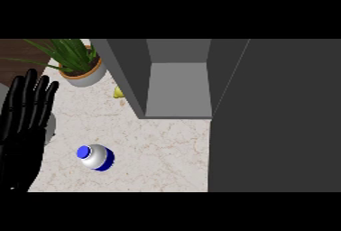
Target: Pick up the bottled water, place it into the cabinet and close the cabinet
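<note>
The bottled water (96, 157), white with a blue cap and blue base, stands upright on the marble counter (160, 153), seen from above. My left hand (23, 122) shows at the view's left edge, open with fingers straight and pointing up, resting, a short way left of the bottle and not touching it. The grey cabinet (177, 76) stands at the back middle with its inside shelf showing. Its open door (276, 117) fills the right side of the view. My right hand does not show.
A potted green plant (78, 63) stands at the back left of the counter. A small yellow object (118, 92) peeks out beside the cabinet's left wall. A grey round thing (50, 128) lies partly hidden behind my left hand.
</note>
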Action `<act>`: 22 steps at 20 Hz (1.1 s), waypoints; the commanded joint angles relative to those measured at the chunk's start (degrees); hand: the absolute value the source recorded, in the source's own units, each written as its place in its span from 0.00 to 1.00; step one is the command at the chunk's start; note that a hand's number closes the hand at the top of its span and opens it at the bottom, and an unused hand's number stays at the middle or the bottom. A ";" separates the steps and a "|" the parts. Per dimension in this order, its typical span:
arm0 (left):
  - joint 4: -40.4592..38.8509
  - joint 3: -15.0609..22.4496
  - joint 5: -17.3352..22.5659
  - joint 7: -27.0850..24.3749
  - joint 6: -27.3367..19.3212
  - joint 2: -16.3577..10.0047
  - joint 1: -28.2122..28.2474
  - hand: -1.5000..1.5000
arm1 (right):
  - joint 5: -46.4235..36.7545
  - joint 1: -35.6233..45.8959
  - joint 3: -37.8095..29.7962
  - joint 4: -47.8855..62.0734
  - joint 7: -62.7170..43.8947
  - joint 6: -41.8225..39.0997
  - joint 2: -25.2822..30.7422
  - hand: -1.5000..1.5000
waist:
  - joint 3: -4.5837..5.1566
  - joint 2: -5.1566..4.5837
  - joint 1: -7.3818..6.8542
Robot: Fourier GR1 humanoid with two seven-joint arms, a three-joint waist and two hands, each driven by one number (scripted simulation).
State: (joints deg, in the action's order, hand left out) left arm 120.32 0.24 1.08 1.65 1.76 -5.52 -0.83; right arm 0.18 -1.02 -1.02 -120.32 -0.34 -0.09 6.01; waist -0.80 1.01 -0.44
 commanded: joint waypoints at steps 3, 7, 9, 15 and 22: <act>1.49 -5.94 6.57 0.79 3.84 -2.83 -0.15 0.00 | 2.01 -3.42 -0.70 -4.23 0.07 -1.48 -0.50 0.00 | 0.80 -0.95 0.54; -2.63 -6.15 13.65 2.87 5.19 0.01 5.57 0.00 | 8.00 -9.00 7.15 -5.68 -3.14 -8.62 -0.60 0.00 | 0.87 -0.93 -0.29; 1.38 -9.43 17.26 5.38 5.64 -1.72 6.62 0.00 | 7.85 -12.10 9.76 -12.21 -6.73 -8.17 -0.99 0.00 | 0.86 -0.60 0.17; 9.26 -9.59 19.84 12.33 5.03 -2.03 11.55 0.00 | 8.61 -20.87 13.70 -22.40 -9.83 -9.39 -0.33 0.00 | 0.80 -0.85 0.50; 11.38 -9.57 14.09 11.04 7.83 -1.19 20.96 0.00 | 5.24 -32.24 19.29 -29.71 -7.74 -10.10 0.07 0.00 | 0.80 -0.71 0.90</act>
State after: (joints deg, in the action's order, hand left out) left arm 129.65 -11.27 18.91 12.36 9.23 -8.27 15.59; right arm 5.74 -26.49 15.96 -141.32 -6.09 -9.66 5.02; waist 0.01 0.25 0.24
